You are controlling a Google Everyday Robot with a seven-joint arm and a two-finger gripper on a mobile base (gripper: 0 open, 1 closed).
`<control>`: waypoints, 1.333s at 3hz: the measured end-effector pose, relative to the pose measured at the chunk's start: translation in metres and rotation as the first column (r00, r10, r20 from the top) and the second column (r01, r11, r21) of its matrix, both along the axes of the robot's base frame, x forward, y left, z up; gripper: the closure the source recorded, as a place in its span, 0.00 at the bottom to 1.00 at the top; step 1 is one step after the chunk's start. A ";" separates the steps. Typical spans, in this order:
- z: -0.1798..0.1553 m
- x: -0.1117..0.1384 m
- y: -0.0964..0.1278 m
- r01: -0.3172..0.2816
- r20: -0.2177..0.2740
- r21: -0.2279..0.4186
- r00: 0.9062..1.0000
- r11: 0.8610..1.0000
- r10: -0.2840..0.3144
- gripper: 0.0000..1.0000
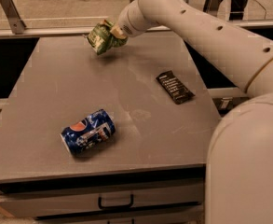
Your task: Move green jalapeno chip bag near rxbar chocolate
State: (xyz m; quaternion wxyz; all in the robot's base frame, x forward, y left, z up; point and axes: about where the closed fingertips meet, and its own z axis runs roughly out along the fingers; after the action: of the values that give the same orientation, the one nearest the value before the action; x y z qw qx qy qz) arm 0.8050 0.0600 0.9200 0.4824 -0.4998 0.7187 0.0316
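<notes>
So right now the gripper [113, 33] is up over the far side of the table [57, 92], clamped onto the right end of the green jalapeno chip bag [100, 37]. The bag hangs tilted off its left side, and it looks lifted clear of the surface, since there's a faint shadow under it. That makes the step in hand the carry over to the rxbar chocolate [174, 87].

The rxbar lies flat toward the right edge of the table, well apart from the bag and nearer the camera. The trick, I'd say, is to hold the bag at this height and swing it right and toward the near side in one smooth arc. A crinkly foil bag pinched by one end can slip or flop, so no jerky moves. Come down just beside the bar, on its left where there's bare table, not on top of it. If the bag drags or bumps the bar, that thin wrapper will probably skate away toward the edge.

The blue soda can [88, 130] lies on its side at the near left, well off that path, so it shouldn't matter. The arm [206, 27] itself reaches in from the right, above the bar.
</notes>
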 end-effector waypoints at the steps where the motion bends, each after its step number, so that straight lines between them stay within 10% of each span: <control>1: 0.009 -0.013 -0.048 0.038 0.028 -0.079 0.999 0.996 -0.035 1.00; 2: 0.006 -0.026 -0.100 0.069 0.020 -0.118 0.998 0.991 -0.067 1.00; 4: -0.028 -0.063 -0.171 0.074 -0.101 -0.095 0.991 0.993 -0.084 0.59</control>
State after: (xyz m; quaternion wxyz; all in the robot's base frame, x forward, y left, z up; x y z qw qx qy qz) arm 0.7422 -0.1113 0.8923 0.4216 -0.4900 0.7630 0.0060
